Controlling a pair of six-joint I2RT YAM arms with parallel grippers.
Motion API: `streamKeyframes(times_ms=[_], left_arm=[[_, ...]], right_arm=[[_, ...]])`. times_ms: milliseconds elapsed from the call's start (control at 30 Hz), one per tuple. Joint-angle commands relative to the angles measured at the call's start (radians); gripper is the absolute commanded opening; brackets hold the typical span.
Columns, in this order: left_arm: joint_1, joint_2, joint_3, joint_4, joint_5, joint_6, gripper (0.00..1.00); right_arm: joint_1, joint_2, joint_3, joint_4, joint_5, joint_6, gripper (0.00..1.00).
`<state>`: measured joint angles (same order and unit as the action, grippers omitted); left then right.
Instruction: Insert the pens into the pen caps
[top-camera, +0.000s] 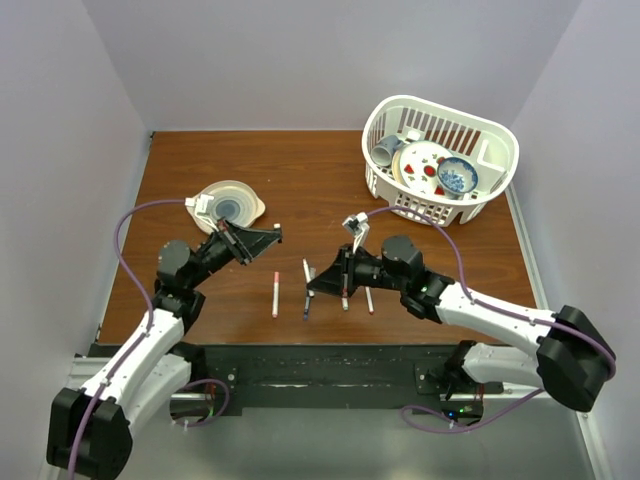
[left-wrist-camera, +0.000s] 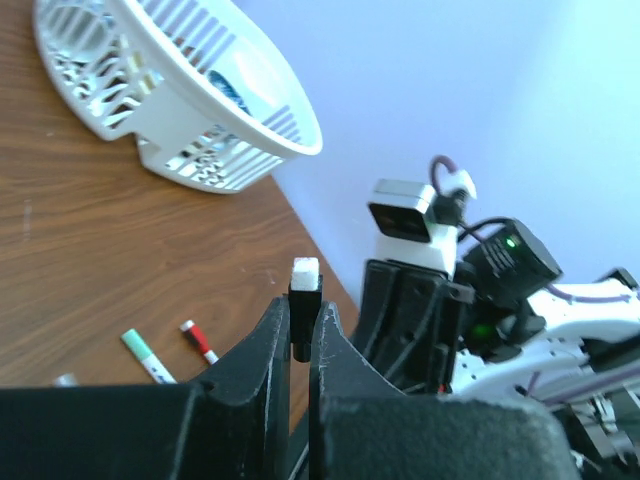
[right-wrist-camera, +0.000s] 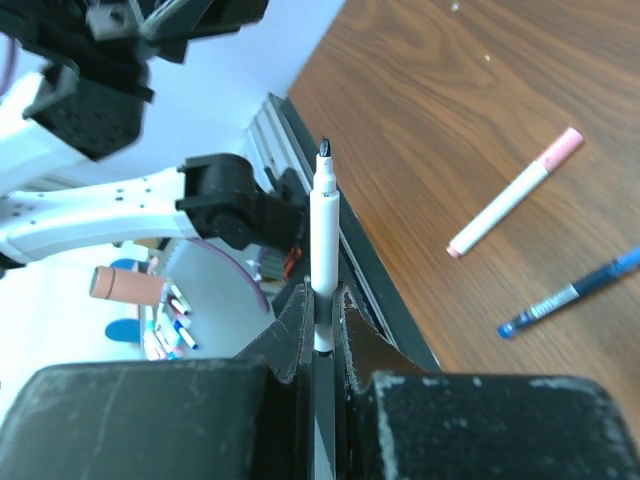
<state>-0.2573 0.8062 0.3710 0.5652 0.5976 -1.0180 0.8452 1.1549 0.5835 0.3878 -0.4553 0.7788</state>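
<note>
My left gripper (top-camera: 272, 236) is shut on a short dark pen cap with a white end (left-wrist-camera: 304, 290), which stands up between the fingertips (left-wrist-camera: 270, 330) above the table. My right gripper (top-camera: 314, 287) is shut on a white pen with a dark tip (right-wrist-camera: 323, 225), the tip pointing away from the jaws. The two grippers face each other about a hand's width apart at mid-table. A pink-capped white pen (top-camera: 275, 293) and a dark blue pen (top-camera: 306, 306) lie on the wood; both show in the right wrist view, the pink (right-wrist-camera: 515, 195) and the blue (right-wrist-camera: 575, 292).
Two more pens lie under the right arm (top-camera: 357, 298); a green-ended pen (left-wrist-camera: 147, 357) and a red-ended pen (left-wrist-camera: 198, 341) show in the left wrist view. A white basket (top-camera: 440, 208) of dishes stands at the back right. A cream dish (top-camera: 245, 212) sits at the back left.
</note>
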Motion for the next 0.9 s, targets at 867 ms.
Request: streamKeyframes(times_ms=[867], left_arm=[[-0.099, -0.027, -0.080, 0.213, -0.041, -0.123, 0.00]], right_arm=[[0.080, 0.100, 0.122, 0.157, 0.040, 0.037, 0.00]])
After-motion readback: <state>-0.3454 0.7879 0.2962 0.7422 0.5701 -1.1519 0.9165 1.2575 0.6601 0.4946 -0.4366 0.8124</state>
